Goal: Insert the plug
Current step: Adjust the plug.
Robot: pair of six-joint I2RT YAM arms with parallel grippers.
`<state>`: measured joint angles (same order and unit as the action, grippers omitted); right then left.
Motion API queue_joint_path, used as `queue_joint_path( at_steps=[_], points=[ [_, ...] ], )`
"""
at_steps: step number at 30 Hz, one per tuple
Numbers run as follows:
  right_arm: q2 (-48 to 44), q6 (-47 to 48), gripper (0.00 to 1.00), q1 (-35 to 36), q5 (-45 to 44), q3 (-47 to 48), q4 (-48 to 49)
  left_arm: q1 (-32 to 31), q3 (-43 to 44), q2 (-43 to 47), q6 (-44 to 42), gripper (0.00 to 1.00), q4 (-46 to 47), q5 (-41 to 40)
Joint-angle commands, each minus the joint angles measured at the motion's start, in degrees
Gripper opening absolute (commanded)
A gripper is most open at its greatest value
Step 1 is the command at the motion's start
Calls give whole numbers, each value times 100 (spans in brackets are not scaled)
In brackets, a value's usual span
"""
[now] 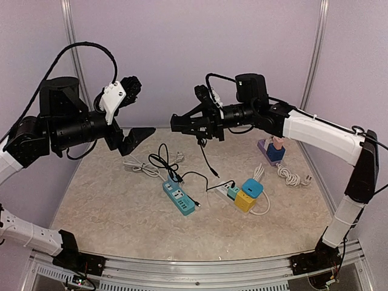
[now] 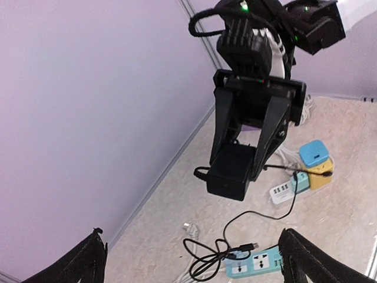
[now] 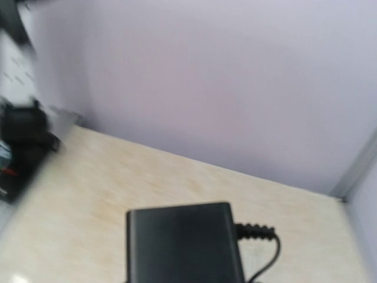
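Up and left of the teal power strip (image 1: 179, 198) on the counter (image 1: 109, 212), the left fingers (image 1: 138, 134) hang spread wide, empty, pointing right. Above the strip, the right fingers (image 2: 268, 137) clamp the black adapter plug (image 2: 231, 172) in mid-air, its cord (image 1: 208, 163) dangling; right of the strip sit yellow and blue cube sockets (image 1: 245, 200) and a coiled white cable (image 1: 291, 176).
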<state>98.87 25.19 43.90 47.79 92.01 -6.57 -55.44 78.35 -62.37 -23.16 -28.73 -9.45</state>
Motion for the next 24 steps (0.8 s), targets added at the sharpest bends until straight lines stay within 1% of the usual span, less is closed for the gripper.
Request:
queue_joint_path(
  at_steps=[1, 2, 4, 7, 11, 14, 16, 22, 24],
  points=[
    [-16, -1330, 0, -39, 795, 139, -351, -540, -24, -408, -1371, 98, -915, -1860],
    [26, -1394, 0, -37, 835, 154, -443, -602, -123, -431, -1545, 98, -928, -1871],
    [81, -1434, 0, -39, 818, 145, -570, -626, -471, -319, -1886, 95, -662, -1480],
    [135, -1390, 0, -16, 796, 116, -829, -632, -1198, 134, -2549, 90, -124, -945],
    [141, -1179, 0, 150, 758, 125, -1131, -630, -1654, 592, -3407, 86, 360, -539],
    [164, -1167, 0, 241, 835, 127, -1121, -627, -1594, 527, -3842, 86, 371, -590],
    [205, -1176, 0, 270, 853, 148, -1114, -665, -1459, 322, -3981, 82, 334, -622],
    [340, -1201, 0, 329, 992, 277, -1159, -647, -1425, 150, -4282, 75, 671, 172],
    [351, -1197, 0, 352, 1054, 291, -1154, -649, -1388, 87, -4295, 71, 676, 208]
  ],
)
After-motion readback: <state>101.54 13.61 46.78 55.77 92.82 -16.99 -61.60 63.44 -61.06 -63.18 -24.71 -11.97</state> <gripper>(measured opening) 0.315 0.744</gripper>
